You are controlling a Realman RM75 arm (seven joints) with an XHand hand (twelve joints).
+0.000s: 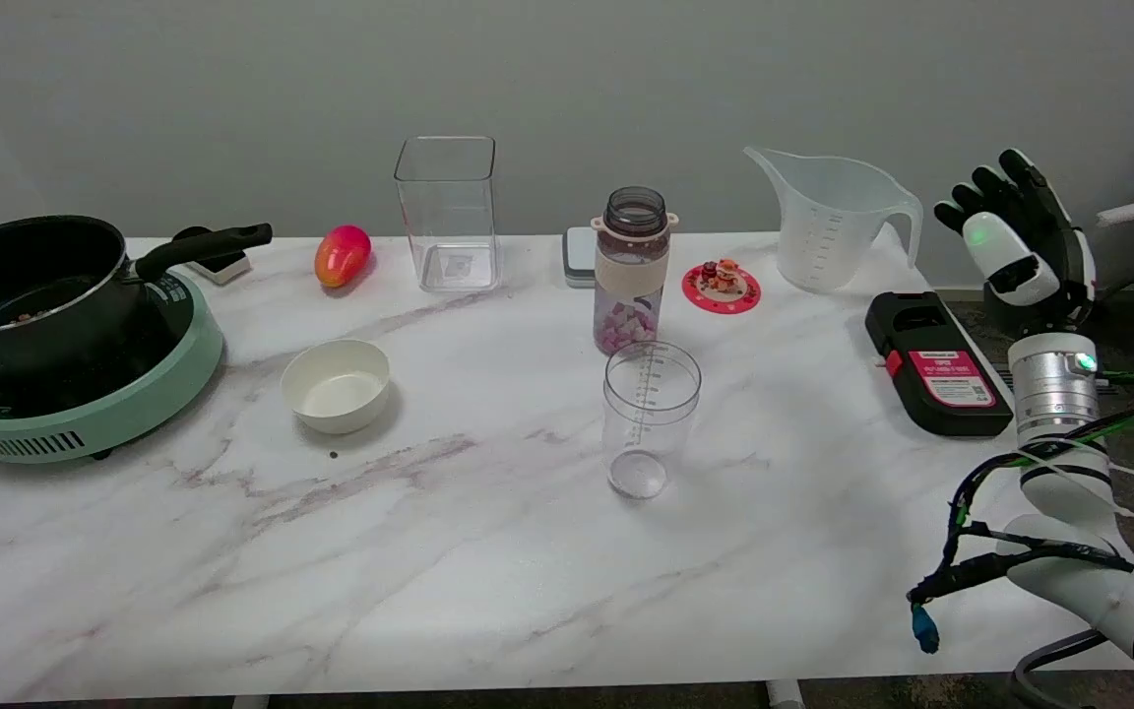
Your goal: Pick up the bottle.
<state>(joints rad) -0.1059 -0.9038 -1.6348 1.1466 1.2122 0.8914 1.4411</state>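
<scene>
While the right hand (1015,246) hangs in the air off the table's right edge, fingers spread upward and holding nothing, the bottle (633,271) stands untouched toward the back of the marble table (488,551), about midway across. It is upright with no cap on its dark neck, has a pale sleeve round its middle, and pinkish bits sit in its lower part. The hand is well apart from it, so I judge the reach has not begun; the raised, open pose looks like a ready stance that leaves the fingers free to wrap the body of the bottle from the right side

A clear measuring cup (651,416) stands just in front of the bottle, on the near side, which likely makes a side approach safer than one straight from the front. A small red coaster (722,286) with a figure on it lies just to the bottle's right, and a black case (933,362) with a pink label sits at the right edge, under the path the arm would probably sweep. Behind that, a big measuring jug (828,217) stands near the wall

Further left are a square clear container (447,212), a red-yellow mango (342,255), a white bowl (336,385), and a black pot (31,286) on a green hotplate (85,404), all well away from the bottle

With the neck open, the bottle should stay upright when lifted
</scene>
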